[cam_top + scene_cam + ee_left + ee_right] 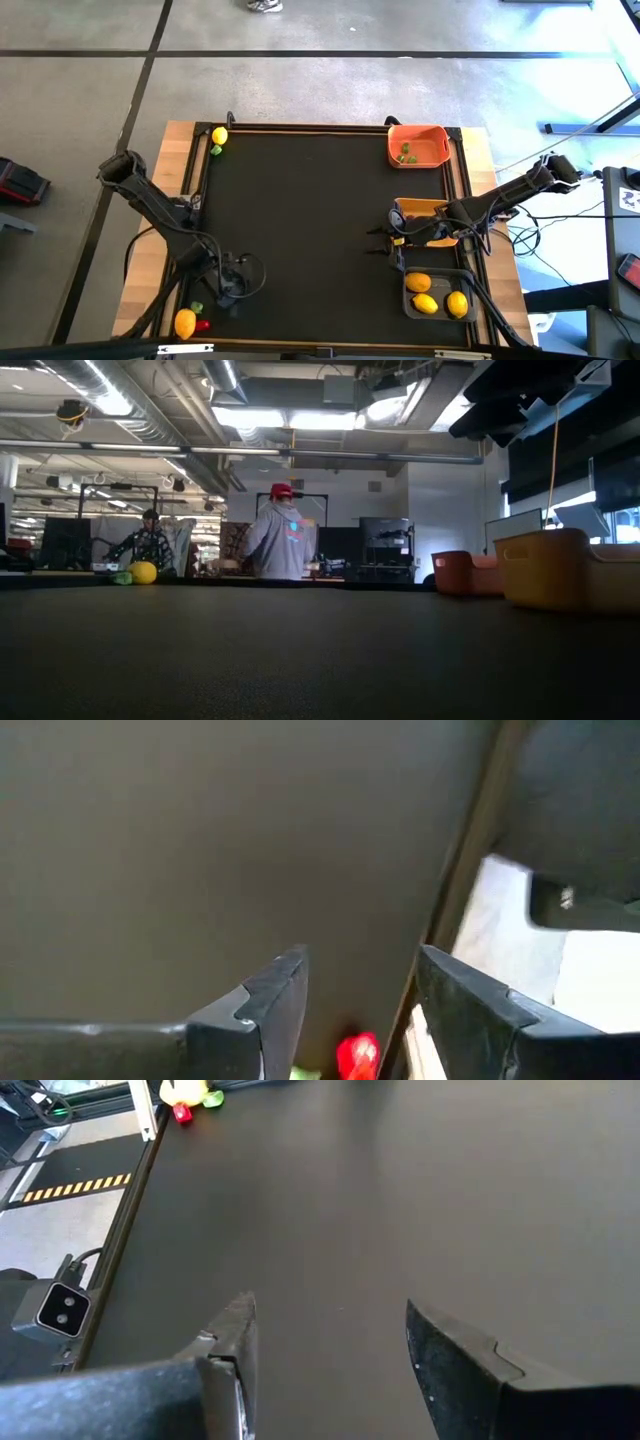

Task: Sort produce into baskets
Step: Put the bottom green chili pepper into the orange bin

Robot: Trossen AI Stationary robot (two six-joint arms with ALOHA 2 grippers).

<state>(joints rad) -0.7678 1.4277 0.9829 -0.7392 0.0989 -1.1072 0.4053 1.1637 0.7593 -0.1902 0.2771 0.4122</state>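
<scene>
On the bench, three baskets run down my right edge: the far basket, the middle basket beside my right gripper, and the near basket holding two lemons and an orange-coloured fruit. My left gripper sits near the opposite near corner.

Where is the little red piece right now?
In the high view, the red piece lies at the table's near-left corner, beside an orange-coloured fruit and a green piece, near the left gripper.
</scene>
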